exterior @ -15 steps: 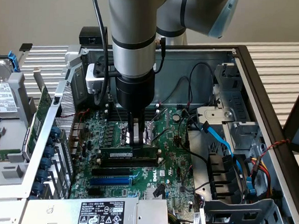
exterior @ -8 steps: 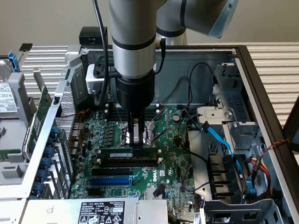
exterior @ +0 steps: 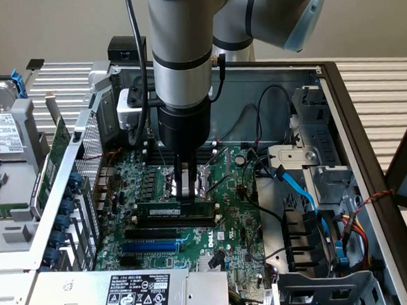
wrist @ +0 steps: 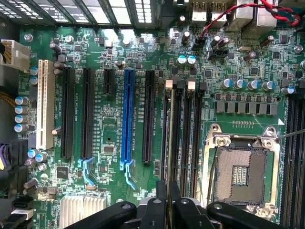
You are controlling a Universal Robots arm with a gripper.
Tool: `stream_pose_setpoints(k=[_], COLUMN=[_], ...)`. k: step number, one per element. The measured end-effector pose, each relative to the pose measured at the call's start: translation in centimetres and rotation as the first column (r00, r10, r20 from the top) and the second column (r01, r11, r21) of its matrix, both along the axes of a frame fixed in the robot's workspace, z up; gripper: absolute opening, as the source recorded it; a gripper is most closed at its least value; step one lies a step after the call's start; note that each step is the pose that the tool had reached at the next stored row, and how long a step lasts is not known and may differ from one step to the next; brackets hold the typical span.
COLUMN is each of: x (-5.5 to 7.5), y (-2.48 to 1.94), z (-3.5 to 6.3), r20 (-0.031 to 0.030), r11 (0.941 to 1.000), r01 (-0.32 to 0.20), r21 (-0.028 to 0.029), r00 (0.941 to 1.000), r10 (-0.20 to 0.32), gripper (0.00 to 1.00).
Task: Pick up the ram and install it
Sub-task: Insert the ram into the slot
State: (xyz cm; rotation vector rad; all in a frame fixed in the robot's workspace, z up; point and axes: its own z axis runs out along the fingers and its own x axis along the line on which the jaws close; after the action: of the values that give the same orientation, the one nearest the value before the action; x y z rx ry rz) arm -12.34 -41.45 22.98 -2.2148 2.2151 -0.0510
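On the exterior view's left, the card (exterior: pixel 57 154) in its bracket is not your part. Mid-frame, your claw (exterior: pixel 182 191) is pressed together on the ram (exterior: pixel 160 209), pinching its upper edge near mid-length. The stick stands on edge, lengthwise over the memory slots (wrist: pixel 180 138), between the blue slot (wrist: pixel 127 119) and the socket (wrist: pixel 240 174). I cannot tell whether it is seated.

Expect it to be light and stiff but thin, so it will likely crack rather than bend under a skewed load. Its smooth faces could pivot in a narrow pinch, so the central hold you have looks right. Keep the pads off the chips and the lower contact edge. The cables (exterior: pixel 304 193) on the right lie well apart.
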Motion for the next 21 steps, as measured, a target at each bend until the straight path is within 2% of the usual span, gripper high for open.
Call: stream_pose_setpoints(k=[21], x=[0.0], y=[-0.04], z=[-0.35], r20=[0.0001], r11=[1.0], r01=[0.001], r21=[0.0001], r00=[1.0], r10=[-0.001], gripper=[0.14])
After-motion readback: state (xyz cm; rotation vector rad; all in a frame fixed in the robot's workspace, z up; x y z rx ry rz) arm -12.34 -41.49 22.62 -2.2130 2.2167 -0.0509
